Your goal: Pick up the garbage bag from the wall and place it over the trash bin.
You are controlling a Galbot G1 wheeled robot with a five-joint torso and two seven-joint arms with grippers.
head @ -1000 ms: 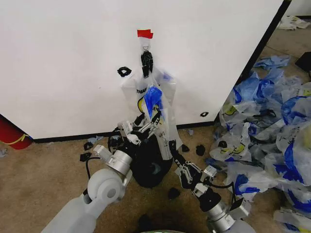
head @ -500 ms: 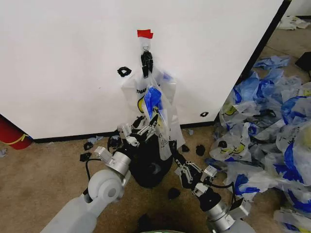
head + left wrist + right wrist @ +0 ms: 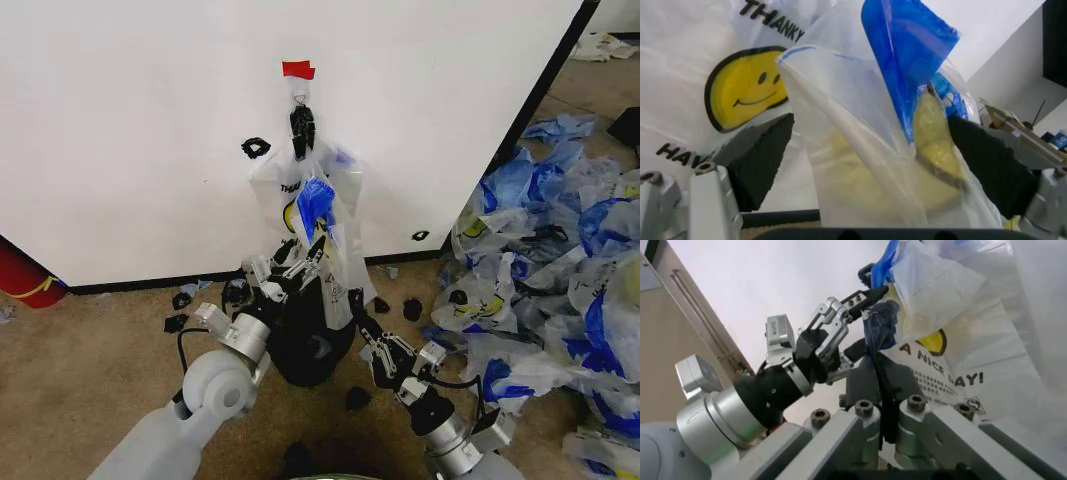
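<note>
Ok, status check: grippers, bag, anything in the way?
Left gripper open around bag's lower fold. Right gripper shut, low beside trash bin. Garbage bag still hooked on wall. Bag heap off right.

The thin, translucent white plastic garbage bag (image 3: 318, 215) looks glossy and crinkled, with smooth blue film at its handles. The large flat white wall (image 3: 140, 130) is matt. The small round black trash bin (image 3: 312, 345) shows a faint sheen. The brushed-metal left gripper (image 3: 290, 262) glints.
</note>
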